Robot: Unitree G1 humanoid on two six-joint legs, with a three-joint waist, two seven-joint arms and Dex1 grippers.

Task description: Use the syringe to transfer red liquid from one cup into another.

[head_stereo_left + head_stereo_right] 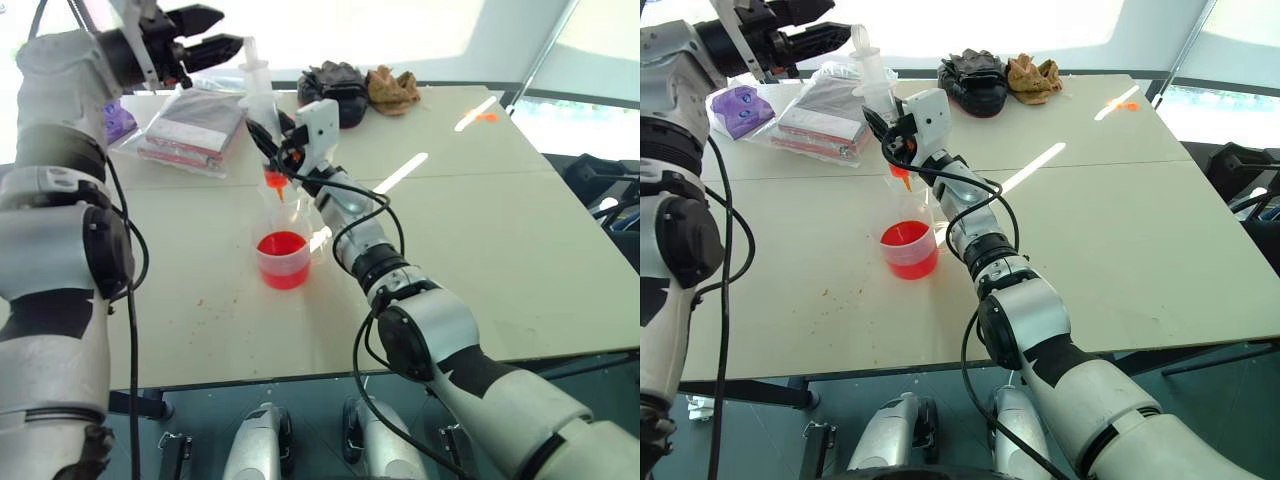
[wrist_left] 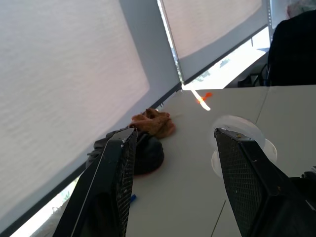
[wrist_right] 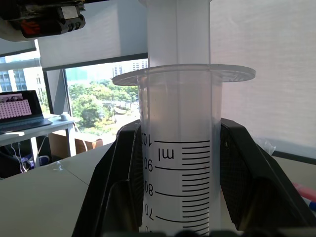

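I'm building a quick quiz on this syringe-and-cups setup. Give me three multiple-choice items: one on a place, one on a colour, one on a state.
1. Where is the syringe's orange tip?
A. Over the cups
B. Lying on the table
C. By the dark gloves

2. What colour is the liquid in the short cup?
A. Blue
B. Red
C. Green

3. How are the left gripper's fingers?
A. Clamped on the barrel
B. Open, near the plunger top
C. Holding a cup

Answers: 1 A, the tip hangs above the cups; 2 B, the cup looks bright red; 3 B, the fingers stand apart.
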